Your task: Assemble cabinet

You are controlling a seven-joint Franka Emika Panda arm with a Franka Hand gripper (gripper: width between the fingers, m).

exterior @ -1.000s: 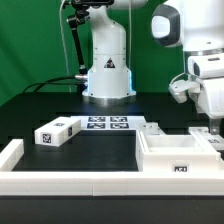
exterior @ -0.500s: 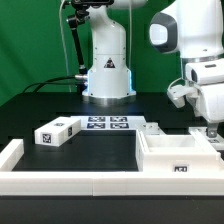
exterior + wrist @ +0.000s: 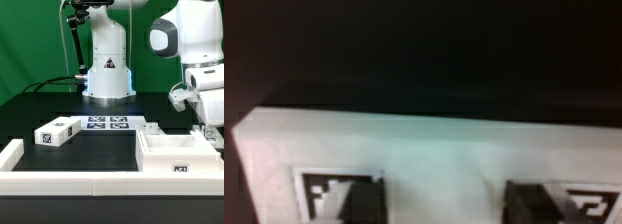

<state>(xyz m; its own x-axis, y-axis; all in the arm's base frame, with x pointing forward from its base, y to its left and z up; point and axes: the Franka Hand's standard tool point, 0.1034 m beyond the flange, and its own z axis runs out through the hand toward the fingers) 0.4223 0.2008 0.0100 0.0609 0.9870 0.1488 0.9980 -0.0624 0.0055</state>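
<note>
The cabinet's white box body (image 3: 178,155) stands open-topped at the exterior view's right, with a tag on its front wall. My gripper (image 3: 211,130) hangs just behind it, low over a white tagged part (image 3: 214,141). In the wrist view my gripper (image 3: 450,205) is open. Its two dark fingertips (image 3: 358,204) stand wide apart over that white part (image 3: 438,150), whose tags show beside each fingertip. A small tagged block (image 3: 57,131) lies at the left. A flat white panel (image 3: 151,128) lies behind the box body.
The marker board (image 3: 108,123) lies in front of the robot base (image 3: 107,75). A low white border rail (image 3: 60,182) runs along the front edge and turns up at the left end (image 3: 10,152).
The hand has come down slightly above the part behind the box body. That part has shifted slightly; the other parts have not moved.
</note>
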